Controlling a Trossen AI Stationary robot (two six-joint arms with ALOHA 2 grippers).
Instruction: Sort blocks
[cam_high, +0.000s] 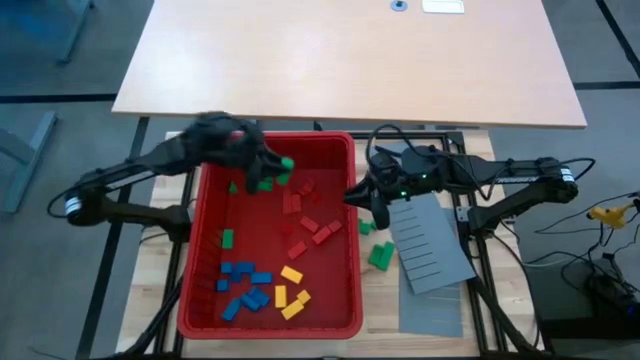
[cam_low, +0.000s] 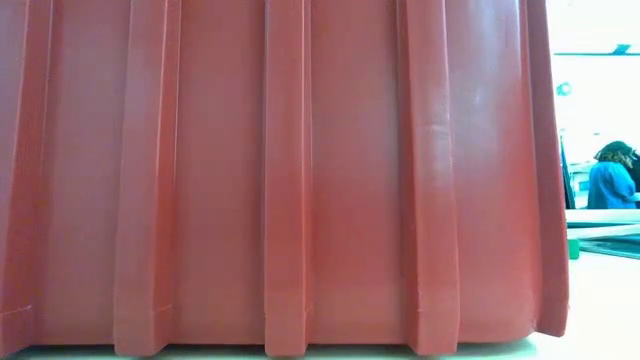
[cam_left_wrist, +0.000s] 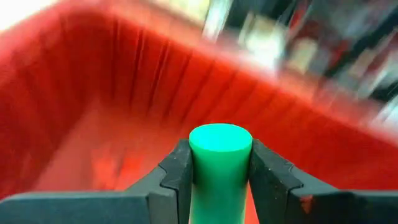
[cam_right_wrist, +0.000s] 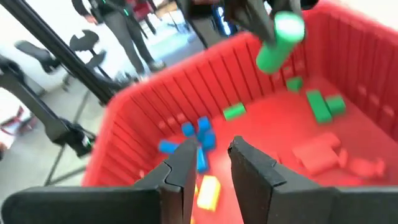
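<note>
Over the red bin (cam_high: 350, 230), the left gripper (cam_left_wrist: 220, 163) clamps a green block (cam_left_wrist: 219, 155); the right gripper (cam_right_wrist: 208, 155) hangs narrowly parted, empty.

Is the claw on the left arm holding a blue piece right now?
No. The left claw is shut on a green block, held above the red bin.
</note>
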